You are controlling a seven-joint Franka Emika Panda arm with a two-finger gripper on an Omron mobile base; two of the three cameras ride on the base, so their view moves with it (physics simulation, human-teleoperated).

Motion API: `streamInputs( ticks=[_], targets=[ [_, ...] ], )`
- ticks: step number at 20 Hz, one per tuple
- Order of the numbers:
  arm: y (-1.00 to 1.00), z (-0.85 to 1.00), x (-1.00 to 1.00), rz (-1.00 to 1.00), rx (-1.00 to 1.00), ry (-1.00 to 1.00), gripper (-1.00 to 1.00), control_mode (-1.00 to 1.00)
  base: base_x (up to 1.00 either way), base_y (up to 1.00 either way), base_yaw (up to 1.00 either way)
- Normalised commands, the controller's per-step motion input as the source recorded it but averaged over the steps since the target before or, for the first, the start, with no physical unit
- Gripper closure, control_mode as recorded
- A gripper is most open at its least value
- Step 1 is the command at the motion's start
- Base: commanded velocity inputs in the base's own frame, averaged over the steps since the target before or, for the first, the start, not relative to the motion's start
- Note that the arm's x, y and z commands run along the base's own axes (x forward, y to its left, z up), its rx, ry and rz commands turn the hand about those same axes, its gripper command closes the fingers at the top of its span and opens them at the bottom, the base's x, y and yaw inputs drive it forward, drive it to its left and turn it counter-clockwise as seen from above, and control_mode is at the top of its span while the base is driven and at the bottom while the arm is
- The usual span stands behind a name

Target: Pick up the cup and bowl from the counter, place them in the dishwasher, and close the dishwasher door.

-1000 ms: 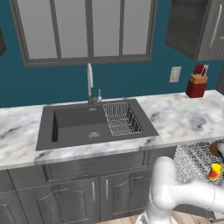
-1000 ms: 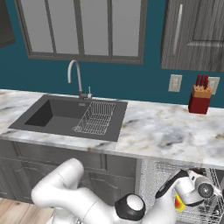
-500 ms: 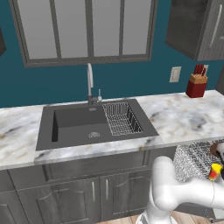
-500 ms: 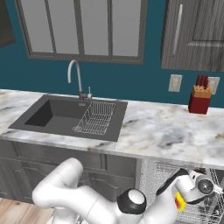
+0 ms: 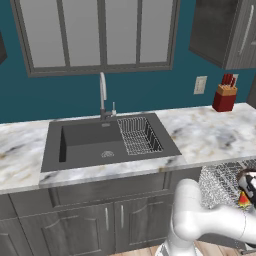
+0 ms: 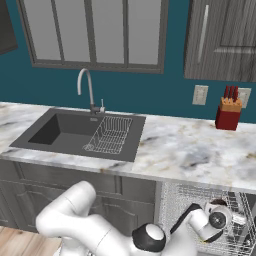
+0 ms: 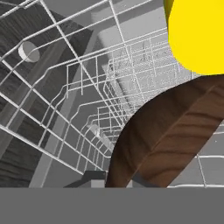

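While the arm reaches low to the right of the sink (image 5: 107,142), its gripper (image 6: 220,220) sits down among the wires of the dishwasher (image 6: 200,200) rack, below the counter (image 6: 190,150) edge. Its jaws stand apart; whether they pinch anything cannot be made out. Seen from the hand, the brown bowl (image 7: 170,135) looms very close in the lower right, and the yellow cup (image 7: 197,35) sits past it at the upper right, both inside the rack (image 7: 87,87). From the left base, a scrap of yellow and red of the cup shows beside the hand. A red knife block (image 5: 224,95) stands on the counter by the wall.
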Motion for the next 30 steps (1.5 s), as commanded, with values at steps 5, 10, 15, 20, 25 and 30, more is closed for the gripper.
streamInputs(
  ticks=[5,10,15,20,25,30],
  targets=[
    [-0.07,-1.00,-0.69,0.13,-0.22,-0.16,1.00,-1.00,0.00,0.00,0.00],
    [-0.02,-1.00,-0.61,0.13,-0.20,-0.16,-1.00,-1.00,0.00,0.00,0.00],
    [-0.15,-0.97,-0.64,0.12,-0.16,-0.18,-1.00,-1.00,0.00,0.00,0.00],
    [-0.48,-0.16,-0.82,0.15,-0.02,-0.24,-1.00,-1.00,0.00,0.00,0.00],
    [-0.37,0.27,-0.74,0.20,-0.01,-0.17,-1.00,-1.00,0.00,0.00,0.00],
    [-0.08,0.31,-0.60,0.23,0.00,-0.04,-1.00,-1.00,0.00,0.00,0.00]
  ],
)
